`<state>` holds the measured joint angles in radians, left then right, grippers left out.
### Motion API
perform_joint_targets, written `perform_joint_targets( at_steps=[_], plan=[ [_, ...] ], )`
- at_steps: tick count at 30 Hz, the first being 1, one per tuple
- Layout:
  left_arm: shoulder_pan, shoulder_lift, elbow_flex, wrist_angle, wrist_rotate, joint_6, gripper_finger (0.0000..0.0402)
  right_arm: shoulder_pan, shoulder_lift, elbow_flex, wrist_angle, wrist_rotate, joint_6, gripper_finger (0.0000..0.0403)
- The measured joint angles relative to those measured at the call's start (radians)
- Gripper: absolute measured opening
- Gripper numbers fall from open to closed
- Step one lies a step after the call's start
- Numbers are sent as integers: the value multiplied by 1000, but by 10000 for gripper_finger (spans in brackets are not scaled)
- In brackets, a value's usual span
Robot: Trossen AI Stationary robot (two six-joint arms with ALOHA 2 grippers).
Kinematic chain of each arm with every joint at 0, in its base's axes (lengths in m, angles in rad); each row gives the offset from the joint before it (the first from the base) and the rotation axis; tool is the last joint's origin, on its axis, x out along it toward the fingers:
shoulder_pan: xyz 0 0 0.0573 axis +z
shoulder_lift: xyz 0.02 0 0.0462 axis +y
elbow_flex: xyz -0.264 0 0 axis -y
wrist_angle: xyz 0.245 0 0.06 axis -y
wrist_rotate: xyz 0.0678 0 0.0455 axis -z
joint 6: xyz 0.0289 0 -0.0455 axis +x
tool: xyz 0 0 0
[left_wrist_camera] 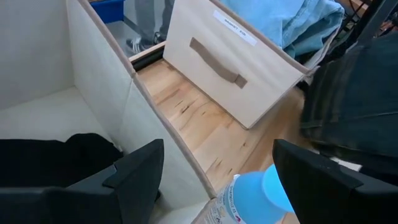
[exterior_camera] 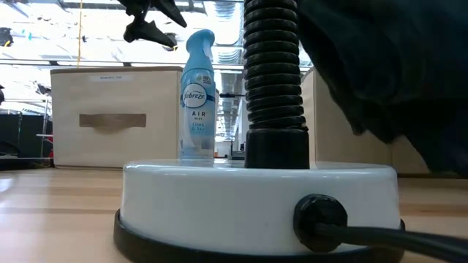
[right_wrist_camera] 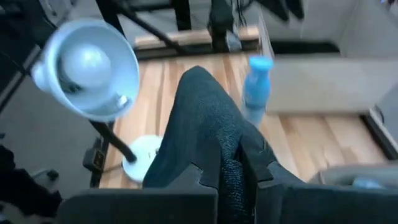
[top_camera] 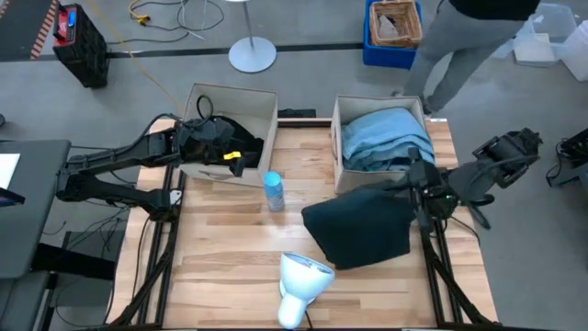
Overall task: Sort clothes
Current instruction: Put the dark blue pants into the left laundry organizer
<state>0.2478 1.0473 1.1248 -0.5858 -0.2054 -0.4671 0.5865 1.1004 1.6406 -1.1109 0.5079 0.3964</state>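
High above the desk (top_camera: 230, 257), the right hand (top_camera: 424, 198) pinches the dark teal-black garment (top_camera: 363, 230) just near the right box (top_camera: 342, 152). Next it likely needs carrying to a box. The left hand (top_camera: 216, 138), spread, hovers over the left box (top_camera: 262, 119) holding black clothes (top_camera: 234, 138).

Dark jointed arms, yellow tab by left hand (top_camera: 230, 156).

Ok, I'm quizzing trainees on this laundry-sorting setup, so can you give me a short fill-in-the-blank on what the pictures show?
1. The right pincer is shut on the dark teal-black ____.
2. The left pincer is ____, above the left box.
3. The right box holds ____ clothes.
4. The spray bottle stands ____ the two boxes.

Missing words: garment; open; blue; between
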Motion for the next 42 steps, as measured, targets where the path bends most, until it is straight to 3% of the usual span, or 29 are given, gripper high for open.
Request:
perform_joint_targets(
  at_steps=[24, 42],
  plan=[
    [0, 0, 0, 2, 0, -32, 292, -176, 11, 44, 392, 20, -336, 30],
    [-22, -8, 0, 54, 19, -32, 292, -279, 99, 43, 625, 13, -481, 30]
  ],
)
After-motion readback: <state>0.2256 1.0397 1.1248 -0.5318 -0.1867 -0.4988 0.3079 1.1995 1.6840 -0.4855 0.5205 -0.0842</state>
